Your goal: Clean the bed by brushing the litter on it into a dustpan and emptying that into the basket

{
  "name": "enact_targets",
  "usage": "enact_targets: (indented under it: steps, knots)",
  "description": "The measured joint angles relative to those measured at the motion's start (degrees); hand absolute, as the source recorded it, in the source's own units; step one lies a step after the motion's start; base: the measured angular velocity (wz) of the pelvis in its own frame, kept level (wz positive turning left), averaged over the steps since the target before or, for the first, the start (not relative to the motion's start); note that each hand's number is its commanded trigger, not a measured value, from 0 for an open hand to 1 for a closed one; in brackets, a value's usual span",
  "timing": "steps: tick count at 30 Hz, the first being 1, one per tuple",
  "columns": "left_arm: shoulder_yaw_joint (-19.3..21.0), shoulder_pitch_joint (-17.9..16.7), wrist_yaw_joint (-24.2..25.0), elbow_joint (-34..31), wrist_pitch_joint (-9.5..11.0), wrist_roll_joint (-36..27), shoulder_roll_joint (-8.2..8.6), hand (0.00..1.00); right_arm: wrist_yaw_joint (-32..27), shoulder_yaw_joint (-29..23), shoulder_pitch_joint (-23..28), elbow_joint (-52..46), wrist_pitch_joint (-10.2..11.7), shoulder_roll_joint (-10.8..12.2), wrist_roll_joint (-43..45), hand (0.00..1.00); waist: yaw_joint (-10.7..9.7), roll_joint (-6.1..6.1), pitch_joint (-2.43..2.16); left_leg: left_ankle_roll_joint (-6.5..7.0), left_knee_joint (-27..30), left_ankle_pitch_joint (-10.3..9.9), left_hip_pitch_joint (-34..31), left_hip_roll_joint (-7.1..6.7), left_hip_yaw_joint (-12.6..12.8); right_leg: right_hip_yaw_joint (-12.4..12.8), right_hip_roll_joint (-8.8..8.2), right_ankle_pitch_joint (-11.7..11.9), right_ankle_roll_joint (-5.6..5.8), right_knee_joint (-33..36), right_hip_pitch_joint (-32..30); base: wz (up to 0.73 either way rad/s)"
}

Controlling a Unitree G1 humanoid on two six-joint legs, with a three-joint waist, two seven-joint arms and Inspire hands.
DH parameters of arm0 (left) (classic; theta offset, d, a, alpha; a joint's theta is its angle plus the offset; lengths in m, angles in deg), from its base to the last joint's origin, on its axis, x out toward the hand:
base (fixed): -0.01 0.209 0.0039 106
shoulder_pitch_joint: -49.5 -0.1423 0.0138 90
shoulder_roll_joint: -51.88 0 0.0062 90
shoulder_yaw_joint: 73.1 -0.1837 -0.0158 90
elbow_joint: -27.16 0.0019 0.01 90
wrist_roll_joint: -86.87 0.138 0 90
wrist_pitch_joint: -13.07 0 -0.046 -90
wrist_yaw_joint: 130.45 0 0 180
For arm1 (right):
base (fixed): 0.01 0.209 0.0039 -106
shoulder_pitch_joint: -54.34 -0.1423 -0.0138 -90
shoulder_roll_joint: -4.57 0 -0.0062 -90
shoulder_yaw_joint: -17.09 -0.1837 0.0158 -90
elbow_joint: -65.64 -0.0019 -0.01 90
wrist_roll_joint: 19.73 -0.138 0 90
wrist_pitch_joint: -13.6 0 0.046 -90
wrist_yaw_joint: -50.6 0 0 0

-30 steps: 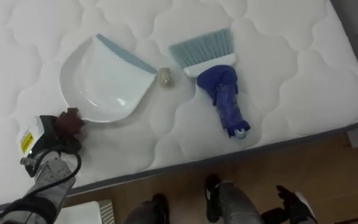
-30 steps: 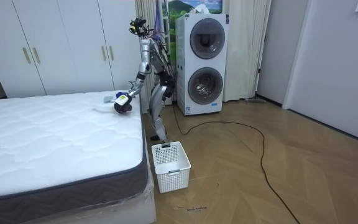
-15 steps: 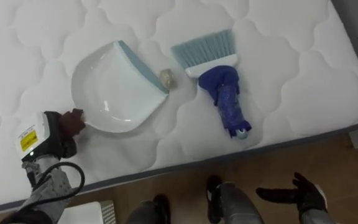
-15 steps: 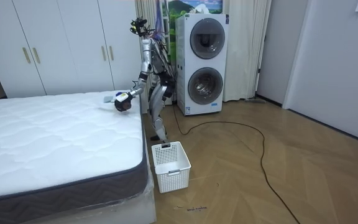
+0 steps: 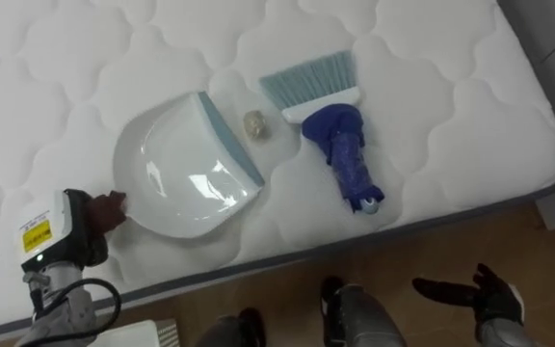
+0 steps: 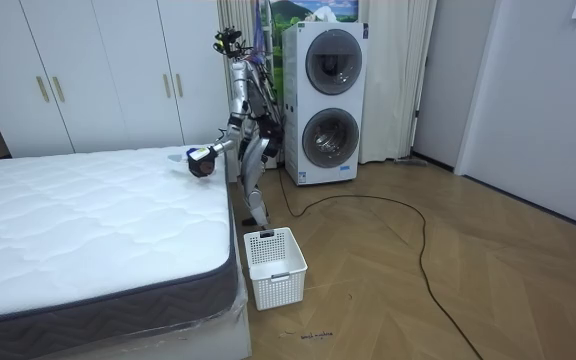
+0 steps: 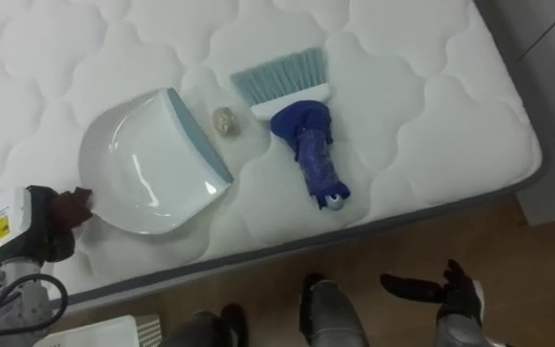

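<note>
Left hand (image 5: 83,229): clamped on the dustpan's handle, by the mattress's (image 5: 432,87) near edge.
Dustpan (image 5: 183,178): white, tilted, with its blue lip toward the wad.
Wad (image 5: 254,122): small and crumpled, on the mattress just beside the lip, between dustpan and brush.
Brush (image 5: 340,135): lying flat, with its blue handle pointing to the near edge.
Right hand (image 5: 485,292): fingers stretched apart, over the floor.

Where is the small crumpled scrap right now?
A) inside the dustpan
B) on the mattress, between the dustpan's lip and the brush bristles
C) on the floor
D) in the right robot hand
B: the scrap lies on the mattress, in the gap between the lip of the dustpan and the bristles of the brush.
</note>
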Motion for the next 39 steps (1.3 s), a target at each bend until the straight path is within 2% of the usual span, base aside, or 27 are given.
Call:
enact_targets:
  steps: [4,10,11,15,17,18,20,22,25,29,31,33,39]
  knots:
    - [0.0,-0.7,-0.7,-0.1,0.0,0.6,-0.08,1.0,-0.6,-2.1,-0.1,-1.8,0.0,0.1,-0.1,0.0,0.2,0.3,-0.31,0.01,0.0,0.0,-0.1,0.46,0.1,0.0,0.69,0.8,0.09,-1.0,0.0,-0.06]
    - [0.0,-4.3,-1.9,-2.8,-0.3,1.3,-0.14,1.0,-6.5,-6.2,-0.2,-9.0,0.9,0.1,0.9,0.0,-0.1,0.04,-0.52,0.03,-0.8,0.0,0.8,0.43,1.4,1.0,0.64,0.9,0.13,-0.9,0.0,-0.09]
    - [0.0,-4.9,-1.9,-2.8,-0.4,1.3,-0.16,1.0,-7.8,-6.7,0.0,-10.9,0.9,0.1,2.7,0.0,-0.2,-0.06,-0.74,0.03,-1.0,0.0,1.0,0.4,1.6,1.2,0.64,0.9,0.13,-0.8,0.0,-0.06]
    - [0.0,-5.1,-1.9,-2.8,-0.5,1.2,-0.16,1.0,-13.2,-6.7,0.1,-19.6,1.1,0.1,9.8,0.0,-0.3,-0.54,-1.08,0.03,-1.1,0.0,1.4,0.35,1.8,1.2,0.52,0.9,0.07,-0.7,0.1,-0.02]
    - [0.0,-5.3,-1.8,-2.7,-0.5,1.2,-0.12,1.0,-14.8,-6.6,-0.1,-22.0,2.3,0.3,12.7,0.0,-0.3,-0.95,-1.27,0.03,-1.2,0.0,1.8,0.35,1.8,1.3,0.58,0.9,0.07,-0.8,0.5,0.0]
    - [0.0,-5.5,-1.6,-2.6,-0.7,1.2,-0.11,1.0,-15.8,-6.5,-0.4,-22.6,3.1,0.4,14.8,0.0,-0.3,-1.26,-1.29,0.04,-1.3,0.0,2.2,0.32,1.8,1.4,0.6,0.8,0.11,-0.9,1.0,0.0]
    - [0.0,-5.8,-1.5,-2.5,-1.0,1.2,-0.1,1.0,-17.3,-6.5,-0.9,-23.8,3.1,0.4,18.7,0.0,-0.2,-2.01,-1.37,0.1,-2.0,0.1,2.9,-0.07,2.0,1.9,0.47,0.7,0.31,-0.8,1.2,0.0]
    - [0.0,-5.9,-0.6,-2.5,-1.3,1.1,-0.1,1.0,-19.0,-6.6,-2.0,-24.4,3.5,0.4,22.6,0.0,-0.3,-2.07,-1.39,0.14,-2.3,0.1,2.8,-0.14,2.0,1.9,0.41,0.7,0.43,-1.2,1.2,0.0]
    - [0.0,-5.7,0.5,-2.4,-1.3,1.0,-0.1,1.0,-20.8,-6.5,-3.1,-26.9,4.5,0.4,24.0,0.0,0.1,-2.07,-1.38,0.26,-3.2,0.4,2.8,-0.17,2.0,1.9,0.52,1.0,0.6,-2.2,1.3,0.0]
    - [0.0,-5.0,2.2,-1.5,-1.1,1.1,-0.1,1.0,-22.1,-5.5,-3.9,-28.3,5.7,0.4,25.5,0.0,1.4,-2.05,-1.3,0.31,-3.3,0.3,3.1,0.35,2.0,1.4,0.78,1.1,0.47,-2.9,1.8,-0.04]
    - [0.0,-4.3,3.2,-1.4,-1.1,1.0,-0.11,1.0,-22.3,-4.2,-4.8,-28.3,6.1,0.3,25.5,0.0,1.7,-2.04,-0.98,0.32,-3.3,0.3,3.0,0.46,2.0,1.2,0.73,1.0,0.41,-3.0,1.9,0.04]
    - [-0.1,-2.9,4.7,-1.4,-1.1,0.6,-0.11,1.0,-22.3,-2.8,-6.4,-28.3,6.9,0.3,25.5,0.0,2.5,-2.05,-0.04,0.34,-3.3,0.2,2.7,0.47,2.0,0.9,0.56,0.9,0.38,-2.9,1.6,0.03]
    - [-0.2,-1.9,8.3,-1.4,-0.8,-1.7,-0.11,1.0,-20.6,0.4,-7.3,-28.2,7.0,0.3,25.2,0.0,3.3,-2.08,0.12,0.31,-3.2,0.2,1.8,0.41,1.9,0.2,-0.2,0.0,0.19,-1.9,0.9,0.09]
